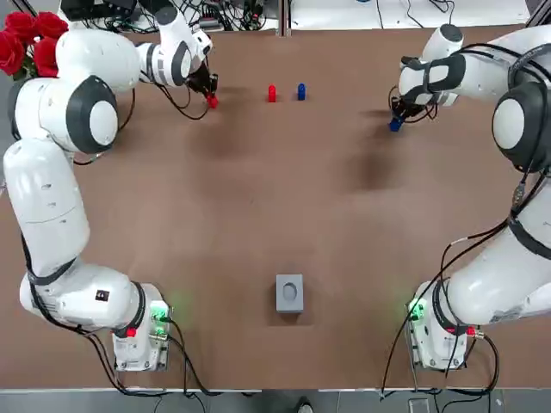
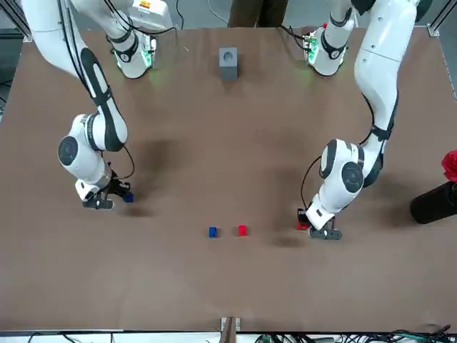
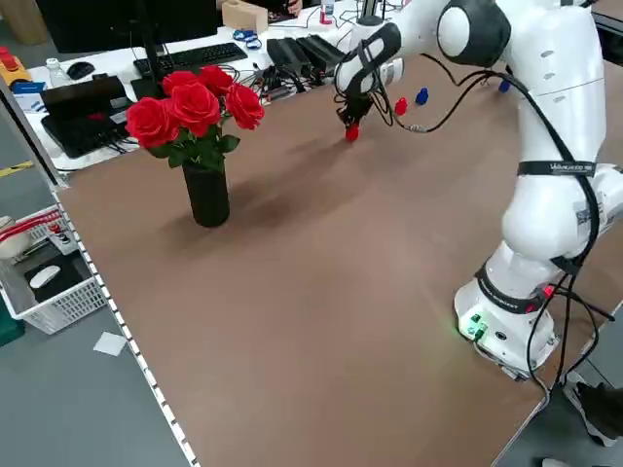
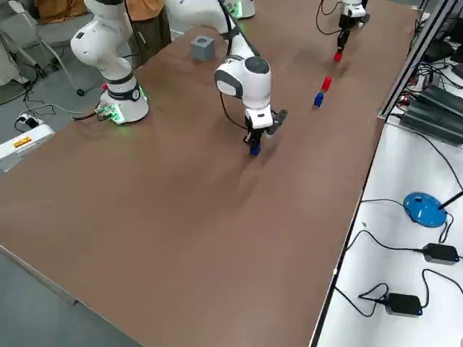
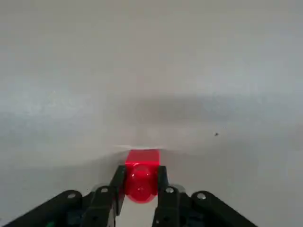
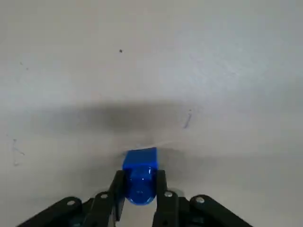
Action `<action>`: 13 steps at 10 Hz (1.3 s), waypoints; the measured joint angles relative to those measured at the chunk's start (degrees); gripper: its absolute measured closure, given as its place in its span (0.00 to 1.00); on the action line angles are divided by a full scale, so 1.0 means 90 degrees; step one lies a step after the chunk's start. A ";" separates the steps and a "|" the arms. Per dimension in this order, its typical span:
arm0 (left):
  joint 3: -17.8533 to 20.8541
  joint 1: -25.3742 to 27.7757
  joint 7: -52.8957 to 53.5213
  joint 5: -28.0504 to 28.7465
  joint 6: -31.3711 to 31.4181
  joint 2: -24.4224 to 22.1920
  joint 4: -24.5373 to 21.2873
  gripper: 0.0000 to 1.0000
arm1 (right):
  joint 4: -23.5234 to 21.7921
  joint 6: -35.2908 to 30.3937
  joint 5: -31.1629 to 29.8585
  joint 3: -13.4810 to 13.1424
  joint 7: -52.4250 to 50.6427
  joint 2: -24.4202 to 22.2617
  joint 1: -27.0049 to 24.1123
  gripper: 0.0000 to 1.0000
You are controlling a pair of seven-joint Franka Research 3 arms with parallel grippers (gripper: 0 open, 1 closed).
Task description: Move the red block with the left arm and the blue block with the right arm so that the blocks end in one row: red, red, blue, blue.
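Both Franka arms reach to the far side of the brown table (image 1: 258, 215), each with a block pinched at its fingertips. The left gripper (image 1: 210, 96) has its jaws drawn in narrow around a red block (image 5: 141, 172), which sits squarely between the two fingers and juts out past their tips, low over the tabletop; whether it touches the surface cannot be told. The right gripper (image 1: 396, 119) holds a blue block (image 6: 139, 177) the same way, jaws closed snugly on its sides, the block poking beyond the tips just over the table. Between the two sets of jaws, apart from both, a loose red block (image 1: 272, 93) and a loose blue block (image 1: 300, 91) stand side by side, the red one toward the left jaws, the blue toward the right. The pair lies nearer the left jaws than the right. A small grey box (image 1: 289, 292) sits well back from both grippers, between the arms' bases. A vase of red roses (image 3: 195, 107) stands outboard of the left jaws.
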 joint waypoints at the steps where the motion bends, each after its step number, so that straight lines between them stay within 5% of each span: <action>1: -0.0003 -0.0068 -0.0155 0.0027 -0.0013 0.0072 0.0119 0.70 | 0.0063 0.0000 0.0001 0.0079 0.0143 0.0040 0.0002 0.70; 5: -0.0212 -0.0189 -0.1194 0.0902 -0.0173 0.0395 0.0639 0.70 | 0.0473 -0.0054 0.0000 0.0262 0.0678 0.0288 0.0095 0.70; 13: -0.0327 -0.0735 -0.2230 0.0944 -0.0793 0.1060 0.1844 0.70 | 0.1685 -0.0378 -0.0399 0.0578 0.2173 0.1003 0.0472 0.70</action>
